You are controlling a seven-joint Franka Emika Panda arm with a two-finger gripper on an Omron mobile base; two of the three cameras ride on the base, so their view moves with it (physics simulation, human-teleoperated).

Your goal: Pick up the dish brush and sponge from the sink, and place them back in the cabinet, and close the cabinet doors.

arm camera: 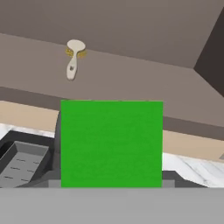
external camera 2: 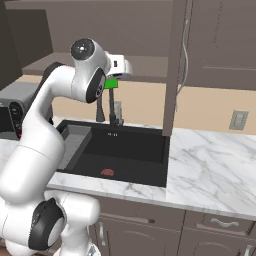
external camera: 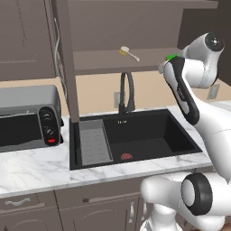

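The dish brush (external camera: 129, 53) lies on the cabinet (external camera: 117, 61) shelf; the pincer (external camera 2: 113, 84) grips the sponge (arm camera: 111, 143), brush at its 11 o'clock.

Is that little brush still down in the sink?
No, the dish brush lies on the cabinet shelf above the sink.

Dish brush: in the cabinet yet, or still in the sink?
In the cabinet. The dish brush lies flat on the cabinet shelf, above the sink, whose basin has no brush in it.

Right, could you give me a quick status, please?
Gripper shut on sponge, raised near cabinet shelf. Dish brush already on shelf. Nothing in the way.
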